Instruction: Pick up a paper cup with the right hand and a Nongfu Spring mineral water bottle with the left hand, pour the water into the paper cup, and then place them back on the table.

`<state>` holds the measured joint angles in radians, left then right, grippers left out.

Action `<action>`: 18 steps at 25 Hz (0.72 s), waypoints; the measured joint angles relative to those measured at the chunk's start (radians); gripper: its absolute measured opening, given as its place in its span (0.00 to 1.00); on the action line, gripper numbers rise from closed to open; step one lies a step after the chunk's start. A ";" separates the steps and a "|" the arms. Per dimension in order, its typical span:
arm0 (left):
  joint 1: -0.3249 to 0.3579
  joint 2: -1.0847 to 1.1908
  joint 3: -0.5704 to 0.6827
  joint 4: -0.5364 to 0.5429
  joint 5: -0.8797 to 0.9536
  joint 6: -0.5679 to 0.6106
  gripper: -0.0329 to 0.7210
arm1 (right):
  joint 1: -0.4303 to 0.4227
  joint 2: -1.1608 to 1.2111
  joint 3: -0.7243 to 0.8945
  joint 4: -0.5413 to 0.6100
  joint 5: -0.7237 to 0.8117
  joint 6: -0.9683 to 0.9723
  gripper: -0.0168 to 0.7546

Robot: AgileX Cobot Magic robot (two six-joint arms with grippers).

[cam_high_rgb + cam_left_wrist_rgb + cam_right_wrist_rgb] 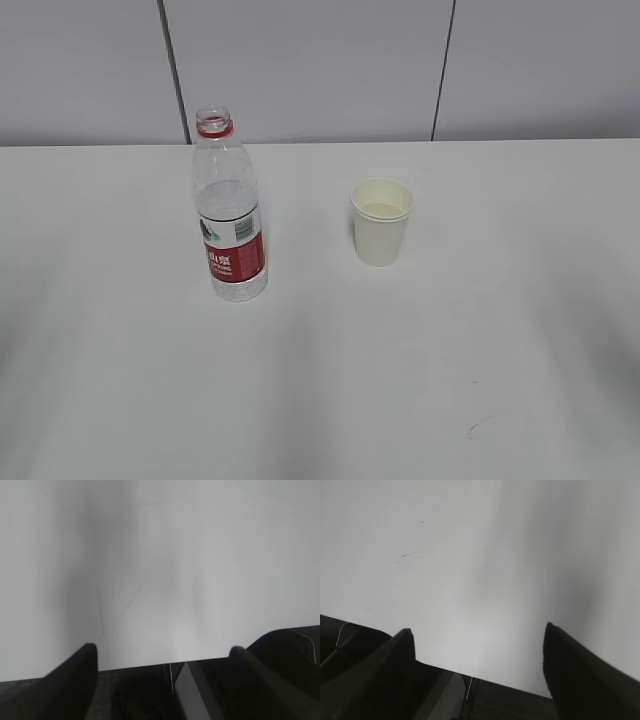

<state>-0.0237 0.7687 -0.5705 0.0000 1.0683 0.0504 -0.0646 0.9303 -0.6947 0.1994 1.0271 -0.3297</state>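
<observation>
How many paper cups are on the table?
1. The paper cup stands upright on the white table, to the right of the Nongfu Spring mineral water bottle and apart from it. The wrist views show none.

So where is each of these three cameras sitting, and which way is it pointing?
Exterior view: in front of the table, looking down at a slant at the bottle and paper cup; no arm shows.
Left wrist view: on the left arm, facing bare tabletop; the left gripper shows open.
Right wrist view: on the right arm, likewise; the right gripper shows open.
Shared: both wrist views show white tabletop, its edge and nothing else.
</observation>
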 joint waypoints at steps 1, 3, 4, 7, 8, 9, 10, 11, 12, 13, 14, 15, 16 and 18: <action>0.000 -0.033 0.009 0.000 0.007 0.000 0.70 | 0.000 -0.030 0.016 0.002 0.001 0.000 0.79; 0.000 -0.094 0.028 0.000 0.015 0.000 0.70 | 0.000 -0.084 0.053 0.011 0.004 0.000 0.79; 0.000 -0.127 0.038 0.000 0.017 0.000 0.70 | 0.000 -0.114 0.066 0.015 0.006 0.000 0.79; 0.000 -0.220 0.056 0.000 0.020 0.000 0.70 | 0.000 -0.201 0.114 0.028 0.010 0.000 0.79; 0.000 -0.251 0.056 0.000 0.019 0.000 0.70 | 0.000 -0.232 0.126 0.029 0.010 0.000 0.79; 0.000 -0.277 0.057 0.000 0.019 0.000 0.70 | 0.000 -0.257 0.140 0.029 0.014 0.000 0.79; 0.000 -0.306 0.058 0.000 0.019 0.000 0.70 | 0.000 -0.277 0.153 0.030 0.019 0.000 0.79; 0.000 -0.334 0.059 0.000 0.019 0.000 0.70 | 0.000 -0.297 0.159 0.030 0.026 0.000 0.79; 0.000 -0.361 0.061 0.000 0.020 0.000 0.70 | 0.000 -0.316 0.164 0.030 0.035 0.000 0.79; 0.000 -0.383 0.063 0.000 0.020 0.000 0.70 | 0.000 -0.333 0.166 0.032 0.039 0.000 0.79; 0.000 -0.411 0.063 0.000 0.022 0.000 0.70 | 0.000 -0.347 0.166 0.032 0.046 0.000 0.79; 0.000 -0.439 0.063 0.000 0.022 0.000 0.70 | 0.000 -0.363 0.166 0.034 0.054 0.000 0.79; 0.000 -0.463 0.063 0.000 0.022 0.000 0.70 | 0.000 -0.378 0.167 0.034 0.064 0.000 0.79; 0.000 -0.522 0.063 0.000 0.023 0.000 0.70 | 0.000 -0.405 0.175 0.036 0.082 0.000 0.79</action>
<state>-0.0237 0.2463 -0.5071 0.0000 1.0912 0.0504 -0.0646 0.5251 -0.5198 0.2356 1.1090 -0.3297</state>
